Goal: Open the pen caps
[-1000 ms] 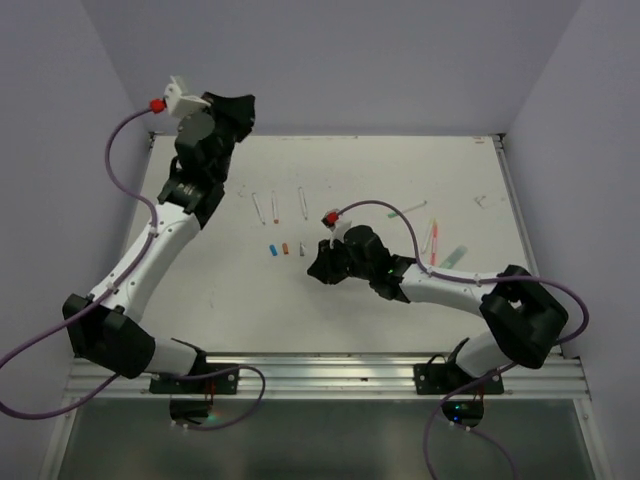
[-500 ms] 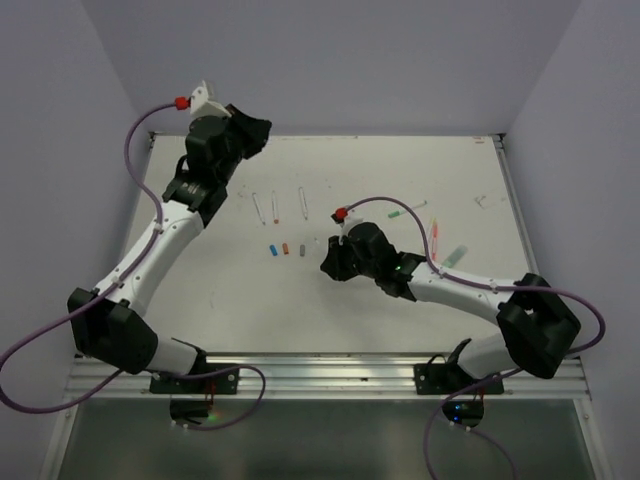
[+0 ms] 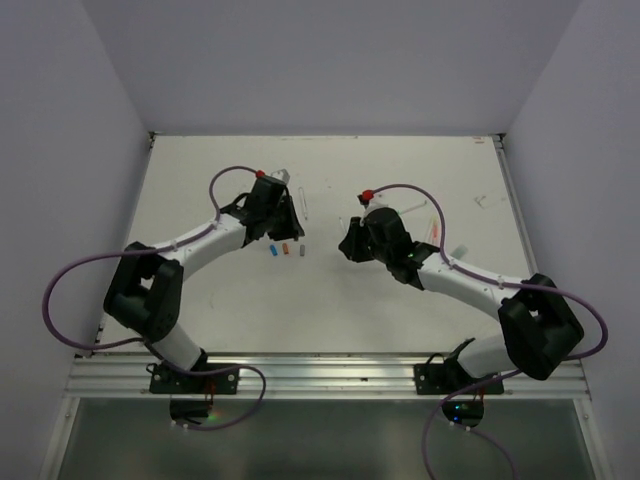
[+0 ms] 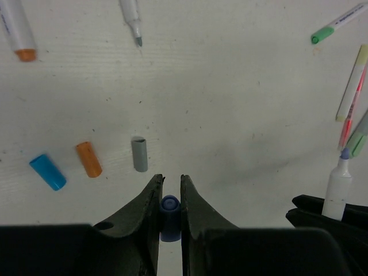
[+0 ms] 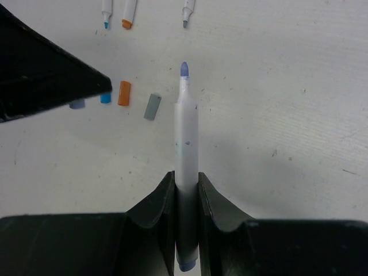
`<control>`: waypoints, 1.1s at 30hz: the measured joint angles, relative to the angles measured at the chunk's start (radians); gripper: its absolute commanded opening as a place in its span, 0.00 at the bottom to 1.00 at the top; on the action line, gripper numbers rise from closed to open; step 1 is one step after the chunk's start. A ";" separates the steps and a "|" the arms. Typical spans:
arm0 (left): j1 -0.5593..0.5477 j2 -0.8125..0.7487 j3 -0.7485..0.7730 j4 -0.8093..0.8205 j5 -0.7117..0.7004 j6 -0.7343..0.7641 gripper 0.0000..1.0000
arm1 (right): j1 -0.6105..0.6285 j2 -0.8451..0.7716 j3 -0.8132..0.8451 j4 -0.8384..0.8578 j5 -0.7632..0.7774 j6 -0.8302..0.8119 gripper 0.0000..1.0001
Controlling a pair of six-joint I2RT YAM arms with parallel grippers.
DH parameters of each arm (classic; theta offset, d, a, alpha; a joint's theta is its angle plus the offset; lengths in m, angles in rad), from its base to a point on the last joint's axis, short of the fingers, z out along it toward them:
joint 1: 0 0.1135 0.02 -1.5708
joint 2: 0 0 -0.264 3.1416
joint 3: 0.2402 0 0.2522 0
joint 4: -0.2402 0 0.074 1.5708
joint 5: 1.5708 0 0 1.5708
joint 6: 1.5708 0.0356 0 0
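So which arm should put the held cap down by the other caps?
Left. The left claw pinches the bluish-purple cap, close beside the grey cap in the row. The right claw is busy holding the uncapped pen.

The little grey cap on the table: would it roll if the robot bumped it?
Probably. The short grey plastic pen cap looks round and lies on its side, so a sideways nudge would likely roll it. Its open end suggests it is hollow, so probably very light.
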 measured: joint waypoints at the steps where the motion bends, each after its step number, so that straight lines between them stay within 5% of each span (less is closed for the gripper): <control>1: -0.017 0.019 0.000 0.000 -0.001 0.001 0.00 | -0.002 0.000 0.000 0.000 -0.002 0.002 0.00; 33: -0.047 0.220 0.005 0.045 -0.155 0.053 0.27 | -0.013 0.048 0.000 0.002 -0.035 0.018 0.00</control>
